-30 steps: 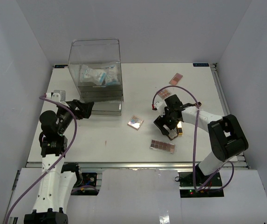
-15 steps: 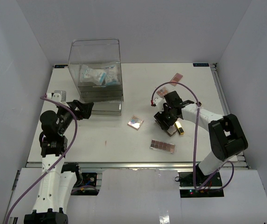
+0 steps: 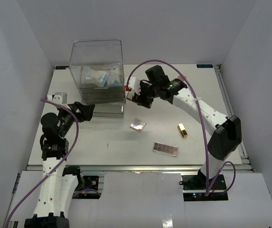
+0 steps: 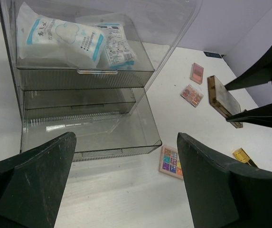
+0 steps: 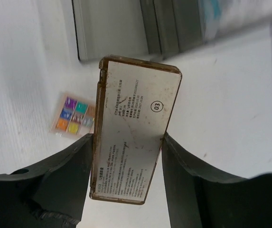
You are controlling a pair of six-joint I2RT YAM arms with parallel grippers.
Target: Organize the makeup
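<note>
Makeup palette (image 5: pixel 136 109) in the right end effector (image 5: pixel 126 142) bears a circled "03".

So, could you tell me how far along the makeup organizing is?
Done: packets sit in the clear box's top compartment. In hand: the right gripper holds a labelled palette near it. Remaining on the table: multicolour palette, gold tube, long palette, two pink palettes.

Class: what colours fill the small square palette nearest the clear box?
Small square palette: purple, teal, orange, yellow pans; clearest in right wrist view.
</note>
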